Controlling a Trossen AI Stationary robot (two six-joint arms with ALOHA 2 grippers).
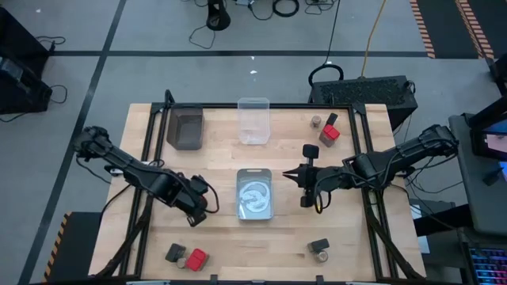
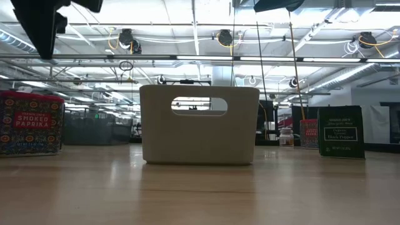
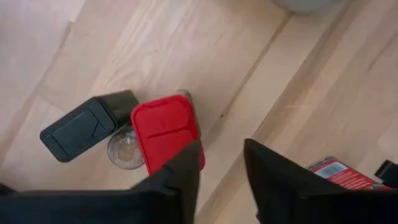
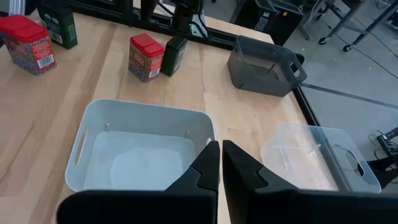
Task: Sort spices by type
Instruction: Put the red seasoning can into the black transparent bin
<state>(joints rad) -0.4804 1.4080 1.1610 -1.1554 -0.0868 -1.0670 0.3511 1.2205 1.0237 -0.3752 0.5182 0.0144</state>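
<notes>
The left hand (image 1: 198, 215), fingers apart and empty, hovers at seven o'clock on the wooden counter (image 1: 222, 237) above the red-lidded boxy spice tin (image 3: 166, 129). Next: descend and grip it. The right hand (image 1: 295, 176) waits shut beside the pale central bin (image 1: 255, 192).

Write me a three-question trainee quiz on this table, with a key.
1. True or false: the right gripper is shut and holds nothing.
2. Which bin lies between the two grippers in the high view? A) the clear bin B) the dark grey bin C) the white bin
3. Fill in: the open left gripper hovers near a red tin, a black tin and a small round ____.

Key: 1 true; 2 C; 3 jar.
</notes>
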